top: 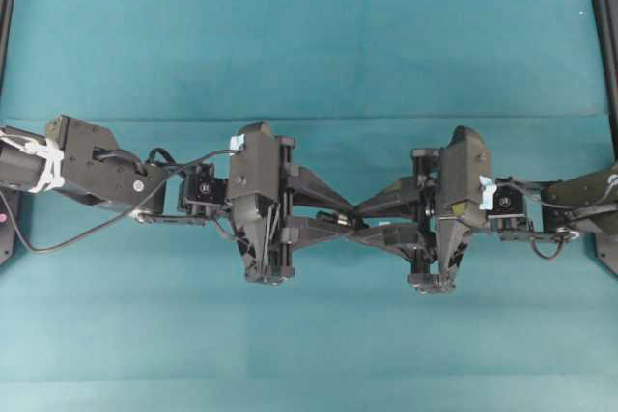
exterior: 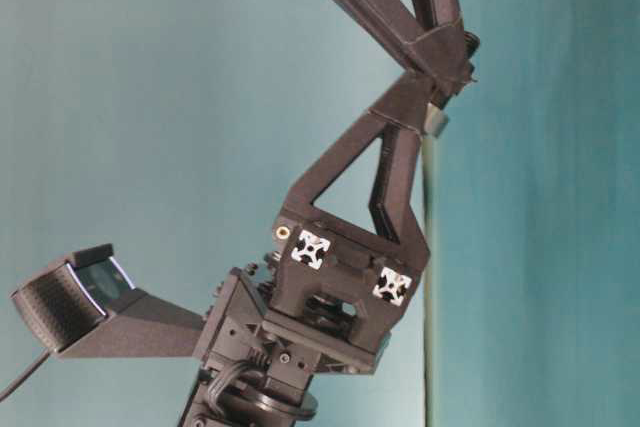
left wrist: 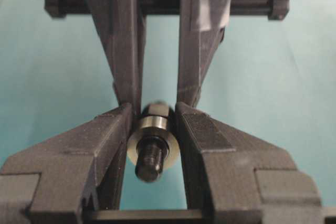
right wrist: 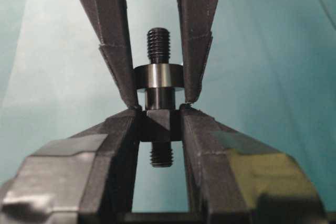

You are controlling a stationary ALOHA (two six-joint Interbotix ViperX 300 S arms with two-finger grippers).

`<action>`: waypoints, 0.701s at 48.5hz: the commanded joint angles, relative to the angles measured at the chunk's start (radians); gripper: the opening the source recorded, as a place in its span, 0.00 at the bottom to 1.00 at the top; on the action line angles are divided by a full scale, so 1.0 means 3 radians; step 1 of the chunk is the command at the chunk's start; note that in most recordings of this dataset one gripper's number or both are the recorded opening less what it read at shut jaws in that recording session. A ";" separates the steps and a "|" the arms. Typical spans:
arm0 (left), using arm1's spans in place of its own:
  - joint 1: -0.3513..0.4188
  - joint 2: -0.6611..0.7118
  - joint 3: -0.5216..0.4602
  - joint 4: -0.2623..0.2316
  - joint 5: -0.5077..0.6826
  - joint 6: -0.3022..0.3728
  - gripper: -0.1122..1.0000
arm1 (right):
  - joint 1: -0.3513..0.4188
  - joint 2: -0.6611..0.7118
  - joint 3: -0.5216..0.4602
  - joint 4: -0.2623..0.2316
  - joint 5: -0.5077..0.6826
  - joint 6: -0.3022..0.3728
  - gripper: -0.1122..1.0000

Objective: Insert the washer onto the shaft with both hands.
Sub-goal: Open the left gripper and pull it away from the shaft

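The washer (left wrist: pixel 153 141) is sitting around the shaft (left wrist: pixel 152 156) in the lower middle of the left wrist view, a silvery ring with the threaded dark tip poking through its hole toward the camera. In the right wrist view the washer (right wrist: pixel 158 76) is showing edge-on at frame centre, ringing the shaft (right wrist: pixel 159 103) just below the upper threaded end, while a second threaded end is sticking out lower down.

The left gripper (right wrist: pixel 157 80) is reaching in from the top of that view, its two fingers pressing the washer's rim from either side, so it is gripping the washer. The right gripper (right wrist: pixel 160 121) is clamping the shaft's thicker middle between its fingers from the bottom of the frame.

In the overhead view both arms are stretching level toward each other across the teal table (top: pixel 309 45), fingertips meeting near frame centre, where the small parts are too tiny to make out. No readable writing is showing
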 commanded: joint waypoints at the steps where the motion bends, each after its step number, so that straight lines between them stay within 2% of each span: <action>1: 0.0005 -0.0056 -0.0036 0.0005 0.0005 -0.0036 0.41 | 0.0005 -0.0031 -0.0051 -0.0005 -0.0020 -0.0010 0.10; 9: 0.0005 -0.0056 -0.0046 0.0010 0.0005 -0.0066 0.43 | 0.0005 -0.0031 -0.0051 -0.0005 -0.0020 -0.0010 0.10; 15: 0.0005 -0.0056 -0.0051 0.0005 0.0005 -0.0061 0.67 | 0.0005 -0.0031 -0.0051 -0.0005 -0.0026 -0.0010 0.10; 19: 0.0005 -0.0051 -0.0066 0.0005 0.0000 -0.0061 0.76 | 0.0005 -0.0031 -0.0051 -0.0005 -0.0020 -0.0010 0.10; 34: 0.0005 -0.0097 -0.0087 0.0005 0.0020 -0.0061 0.72 | 0.0005 -0.0031 -0.0051 -0.0005 -0.0020 -0.0010 0.10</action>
